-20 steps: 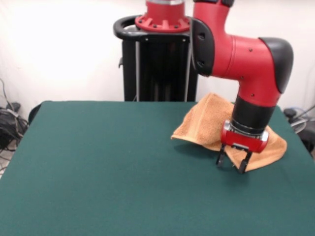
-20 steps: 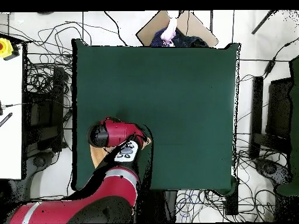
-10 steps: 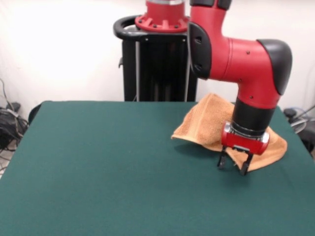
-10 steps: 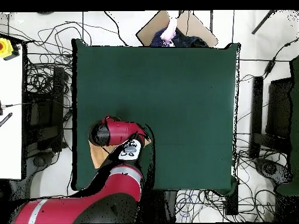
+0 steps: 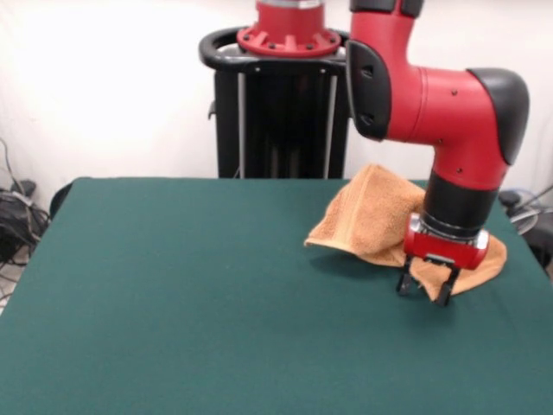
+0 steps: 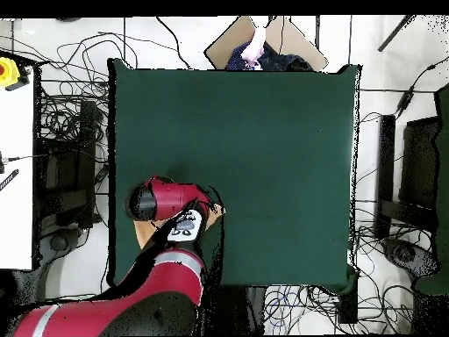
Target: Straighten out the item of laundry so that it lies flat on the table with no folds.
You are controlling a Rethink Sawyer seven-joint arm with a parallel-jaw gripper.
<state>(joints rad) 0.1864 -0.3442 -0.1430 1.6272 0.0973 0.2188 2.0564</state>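
My gripper (image 5: 426,290) hangs with jaws spread over the lower edge of the rumpled towel (image 5: 371,216) at the right of the front view, and closing now could pinch two layers, dragging the fold across the table (image 5: 190,294) instead of opening it.

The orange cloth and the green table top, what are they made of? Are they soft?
The orange cloth looks like terry towel fabric: its surface is fuzzy, and it slumps in soft folds instead of lying stiff. The table top looks covered in dark green felt or similar cloth: matte and even, with no shine. Both seem soft, though looks alone cannot confirm it.
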